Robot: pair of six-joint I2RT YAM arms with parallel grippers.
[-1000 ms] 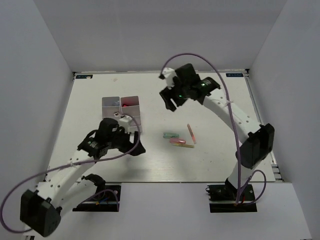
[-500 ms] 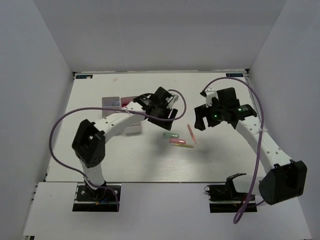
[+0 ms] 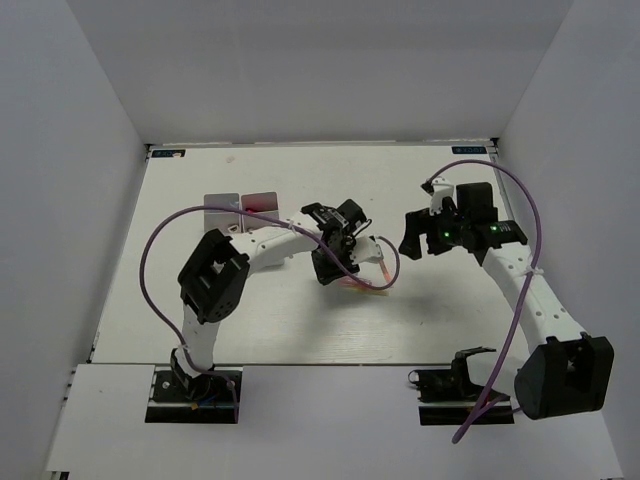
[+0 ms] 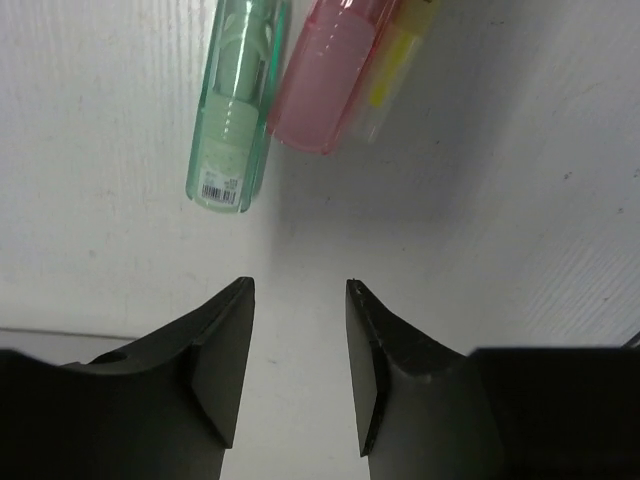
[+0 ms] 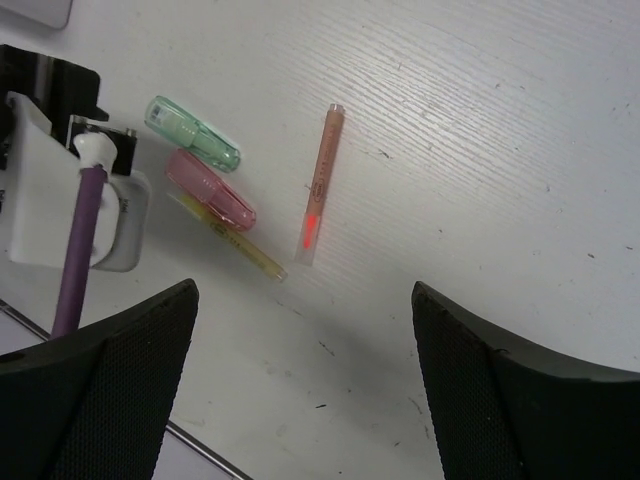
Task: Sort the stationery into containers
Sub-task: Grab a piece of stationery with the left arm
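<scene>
- Left wrist view: green piece [image 4: 235, 110], pink piece [image 4: 335, 75] and yellow piece [image 4: 400, 60] are cut off by the top edge.
- Top view: left tool [image 3: 338, 268] hides the green piece.
- Top view: containers [image 3: 222, 205] are partly behind the left arm [image 3: 275, 241].

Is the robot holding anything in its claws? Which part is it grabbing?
No, nothing is held. The left gripper is open, just short of the green piece, only table between its fingers. The right gripper is open and empty too.

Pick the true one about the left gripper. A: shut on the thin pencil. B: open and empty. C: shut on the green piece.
B: the left gripper has its jaws apart over bare table, with the green piece and pink piece lying ahead, untouched.
</scene>
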